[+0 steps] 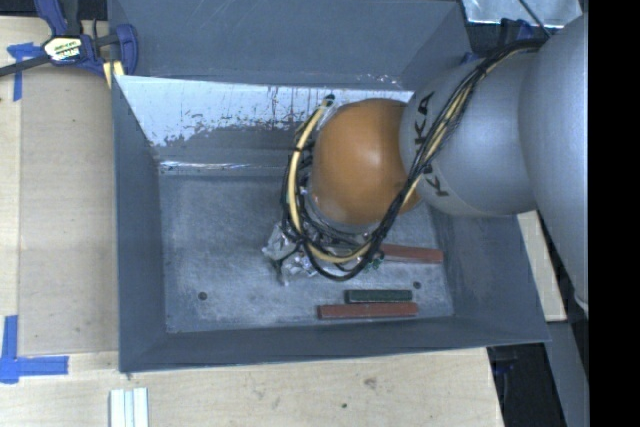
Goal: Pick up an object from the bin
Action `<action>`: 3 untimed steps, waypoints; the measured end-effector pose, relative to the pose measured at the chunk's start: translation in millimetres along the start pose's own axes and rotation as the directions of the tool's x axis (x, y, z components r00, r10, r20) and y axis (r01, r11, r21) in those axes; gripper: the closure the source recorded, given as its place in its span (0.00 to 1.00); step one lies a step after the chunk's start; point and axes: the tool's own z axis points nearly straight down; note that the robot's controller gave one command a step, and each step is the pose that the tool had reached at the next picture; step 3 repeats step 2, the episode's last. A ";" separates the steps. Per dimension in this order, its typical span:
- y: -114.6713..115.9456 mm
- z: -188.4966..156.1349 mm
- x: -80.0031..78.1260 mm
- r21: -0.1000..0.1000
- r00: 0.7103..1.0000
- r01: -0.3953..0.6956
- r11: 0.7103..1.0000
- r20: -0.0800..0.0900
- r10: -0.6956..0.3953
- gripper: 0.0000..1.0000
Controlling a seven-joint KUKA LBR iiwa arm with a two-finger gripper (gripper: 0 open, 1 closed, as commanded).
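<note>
My gripper point(285, 257) is low over the bin floor, just left of the middle, its silvery end showing beneath the arm's orange cover. A reddish-brown flat bar point(412, 255) lies to its right, partly hidden under the arm. Nearer the front wall lies a dark green bar point(379, 295). Just in front of that one is a longer reddish-brown bar point(367, 311). All three bars lie flat and roughly parallel to the front wall. I see nothing held in the gripper.
The arm comes in from the right and covers the right rear of the bin. Yellow and black cables loop round the orange cover above the gripper.
</note>
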 end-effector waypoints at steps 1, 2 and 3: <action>0.0 0.0 0.0 0.000 1.000 -0.001 1.000 0.000 0.001 1.00; -12.9 -195.6 3.7 -0.004 0.998 0.058 0.998 -0.018 -0.058 1.00; -12.9 -195.6 3.7 -0.004 0.998 0.058 0.998 -0.018 -0.058 1.00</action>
